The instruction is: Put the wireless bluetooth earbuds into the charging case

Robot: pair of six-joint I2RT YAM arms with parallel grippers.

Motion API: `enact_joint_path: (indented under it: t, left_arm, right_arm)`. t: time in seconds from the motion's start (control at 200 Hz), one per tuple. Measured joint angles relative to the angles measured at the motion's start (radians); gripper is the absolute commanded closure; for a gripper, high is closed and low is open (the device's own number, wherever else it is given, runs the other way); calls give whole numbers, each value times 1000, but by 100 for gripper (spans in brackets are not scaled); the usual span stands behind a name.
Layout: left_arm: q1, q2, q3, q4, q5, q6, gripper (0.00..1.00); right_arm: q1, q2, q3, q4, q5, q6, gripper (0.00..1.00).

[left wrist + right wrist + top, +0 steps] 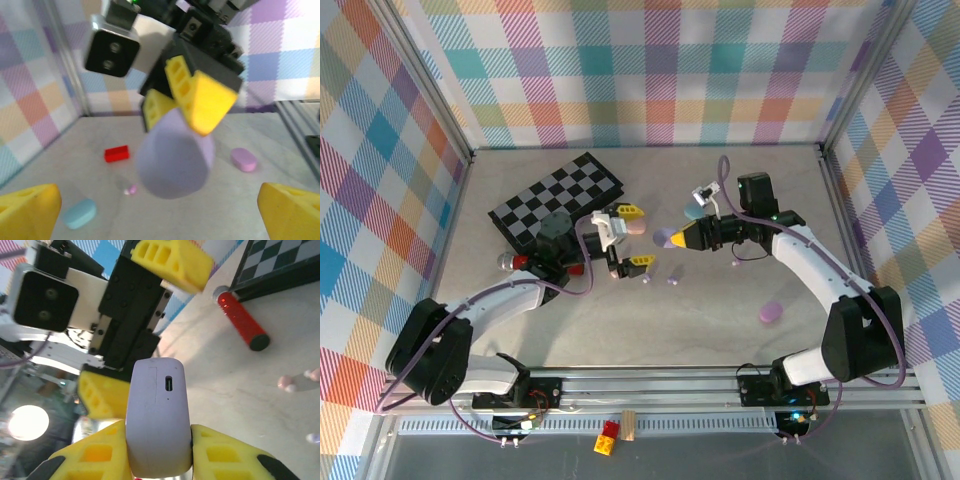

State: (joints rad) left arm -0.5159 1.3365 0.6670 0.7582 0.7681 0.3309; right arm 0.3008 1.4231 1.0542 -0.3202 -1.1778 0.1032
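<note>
The left arm reaches high from the near left corner toward the middle of the table. Its left gripper (632,236) is turned sideways, yellow fingers spread wide and gripping nothing. Facing it, the right arm arcs round from the near right. The right gripper (678,237) pinches a lavender charging case (159,420) by its sides, held up off the table, port end toward its own camera.

Earbuds (673,280) lie loose on the pale tabletop (720,340), just nearer than the two grippers. A teal case (695,212) sits just beyond the right gripper, and a purple case (771,313) lies apart toward the near right. A checkerboard (558,200) and a red marker (515,261) lie on the left. Pastel plaid walls (650,70) close everything in.
</note>
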Motion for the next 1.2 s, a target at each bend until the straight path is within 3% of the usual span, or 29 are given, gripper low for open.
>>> enact_joint_path:
  t: [0.17,0.515,0.89,1.2]
  left_arm:
    - [27,56,-23,117,13,6,0]
    - [19,84,35,57,130,97,5]
    - [5,172,85,81,191,56,31]
    - [-1,182,103,87,194,59,42]
  right_arm:
    - [-5,16,-10,77,-68,224,89]
    - [-3,51,-21,269,-147,568,93]
    - [29,74,-22,340,-160,661,96]
    - [40,74,-22,351,-167,679,97]
